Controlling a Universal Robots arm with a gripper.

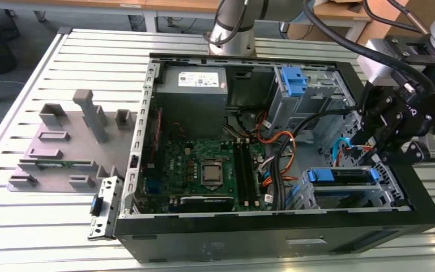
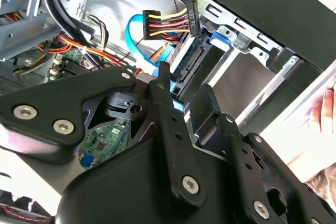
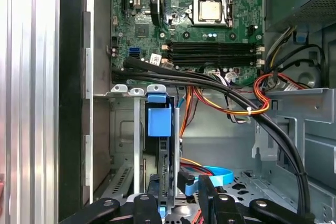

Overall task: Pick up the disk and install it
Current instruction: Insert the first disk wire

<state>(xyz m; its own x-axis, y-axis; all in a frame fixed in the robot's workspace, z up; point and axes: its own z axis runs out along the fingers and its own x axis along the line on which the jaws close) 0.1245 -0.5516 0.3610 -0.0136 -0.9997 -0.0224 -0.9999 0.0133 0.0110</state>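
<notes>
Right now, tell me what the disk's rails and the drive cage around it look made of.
The disk: its rails are smooth, uniformly blue and moulded-looking, probably plastic. The drive cage: dull grey sheet with punched slots and folded edges, likely bare steel.

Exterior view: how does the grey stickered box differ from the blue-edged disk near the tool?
The grey box is much larger than the disk. The box is grey with a white sticker; the disk carries blue plastic. The box lies upper-middle in the exterior view, the disk lower right. Both sit inside the case.
</notes>
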